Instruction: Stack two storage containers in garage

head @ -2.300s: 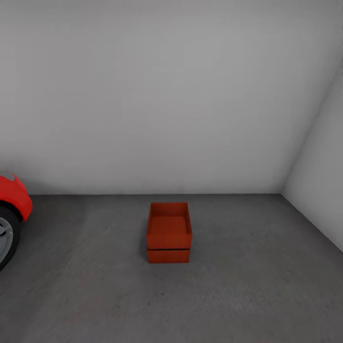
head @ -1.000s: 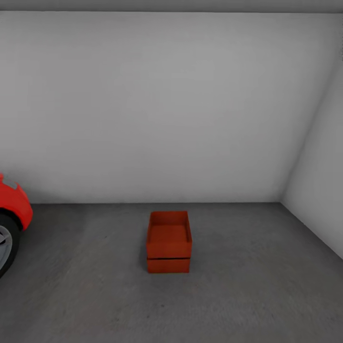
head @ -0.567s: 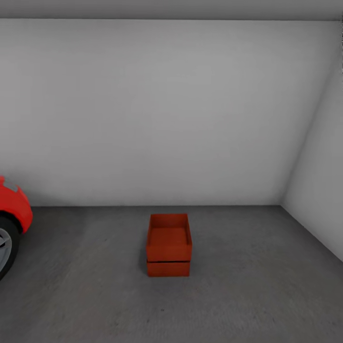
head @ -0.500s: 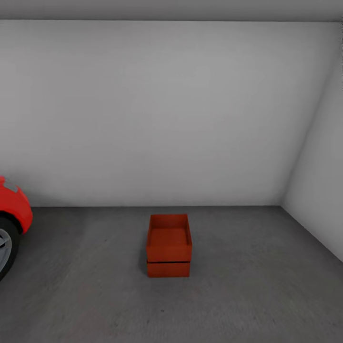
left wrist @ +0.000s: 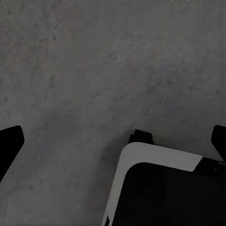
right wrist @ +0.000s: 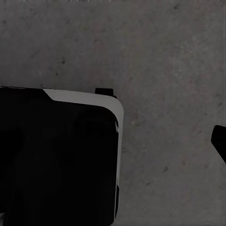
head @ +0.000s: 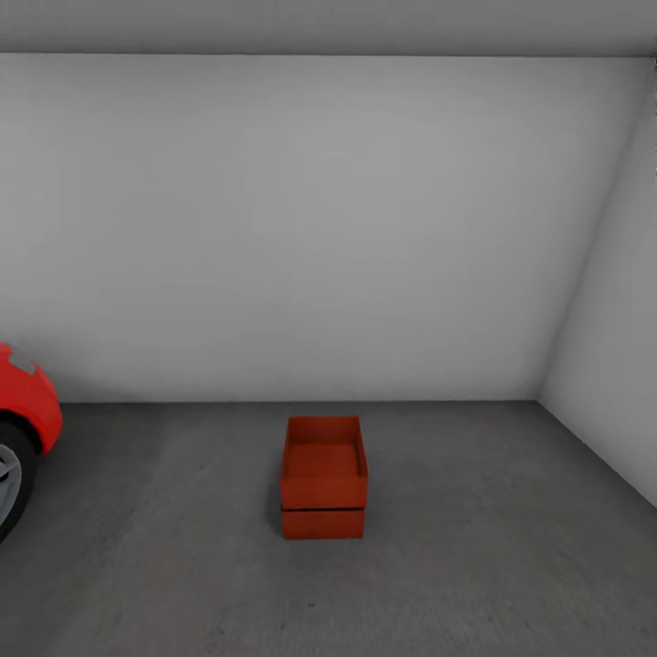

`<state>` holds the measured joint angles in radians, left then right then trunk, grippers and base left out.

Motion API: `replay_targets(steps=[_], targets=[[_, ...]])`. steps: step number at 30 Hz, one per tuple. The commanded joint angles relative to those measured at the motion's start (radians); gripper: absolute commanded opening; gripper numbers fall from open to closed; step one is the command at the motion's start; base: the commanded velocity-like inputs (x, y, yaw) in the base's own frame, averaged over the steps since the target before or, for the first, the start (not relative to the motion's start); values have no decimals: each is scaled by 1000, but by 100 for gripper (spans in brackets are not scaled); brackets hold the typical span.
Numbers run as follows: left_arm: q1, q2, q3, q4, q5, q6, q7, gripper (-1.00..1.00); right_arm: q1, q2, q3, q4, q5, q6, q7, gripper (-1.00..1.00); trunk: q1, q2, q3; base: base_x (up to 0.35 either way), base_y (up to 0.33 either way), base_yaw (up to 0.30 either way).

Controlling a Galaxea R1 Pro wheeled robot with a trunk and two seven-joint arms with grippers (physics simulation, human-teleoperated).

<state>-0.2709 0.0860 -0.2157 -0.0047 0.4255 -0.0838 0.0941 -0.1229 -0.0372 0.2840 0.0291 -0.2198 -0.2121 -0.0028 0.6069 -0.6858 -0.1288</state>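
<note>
The two storage containers stand stacked in the garage, mid-floor in the head view. The upper red-orange open-top bin [head: 323,465] sits squarely on the lower one [head: 322,524], which rests on the dark grey concrete floor [head: 474,547]. Both are some way ahead of me and nothing touches them. My left gripper [left wrist: 113,141] hangs open over bare concrete, its dark fingertips [left wrist: 9,141] far apart. My right gripper [right wrist: 113,146] also hangs over concrete, with one fingertip [right wrist: 219,141] showing far out at the frame edge, so it looks open.
A red car's nose and wheel [head: 23,411] jut in at the left. A plain white wall [head: 319,228] runs behind the bins and a side wall [head: 620,365] closes the right. My black-and-white base [left wrist: 165,193] lies beneath the grippers.
The whole head view has shifted: the bins and floor line sit lower in the picture and the ceiling edge has come in. The stacked bins themselves have not moved.
</note>
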Motion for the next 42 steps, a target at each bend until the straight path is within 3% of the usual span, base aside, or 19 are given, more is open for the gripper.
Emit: replay_targets(steps=[1, 11, 13, 16, 20, 42], targets=[[-1, 0, -9, 0, 8, -2, 3, 100, -1, 0, 8, 3, -9, -6, 0, 100, 0, -1, 0, 0, 0, 0], [-1, -1, -8, 0, 9, -1, 2, 100, -1, 0, 7, 3, -9, -6, 0, 100, 0, -1, 16, 0, 0, 0], [-1, -14, -7, 1, 10, -1, 2, 100, -1, 0, 7, 3, -9, -6, -1, 100, 0, -1, 20, 0, 0, 0], [6, -60, -8, 4, 13, -1, 1, 100, -1, 0, 7, 3, -9, -6, 0, 100, 0, -1, 24, 0, 0, 0], [47, -79, -9, 4, 17, -3, 1, 100, -1, 0, 8, 3, -8, -6, 0, 100, 0, -1, 31, 0, 0, 0], [73, -63, -9, 5, 22, -9, 1, 100, 2, 2, 7, 3, -11, -18, 5, 100, 0, -1, 66, 0, 0, 0]])
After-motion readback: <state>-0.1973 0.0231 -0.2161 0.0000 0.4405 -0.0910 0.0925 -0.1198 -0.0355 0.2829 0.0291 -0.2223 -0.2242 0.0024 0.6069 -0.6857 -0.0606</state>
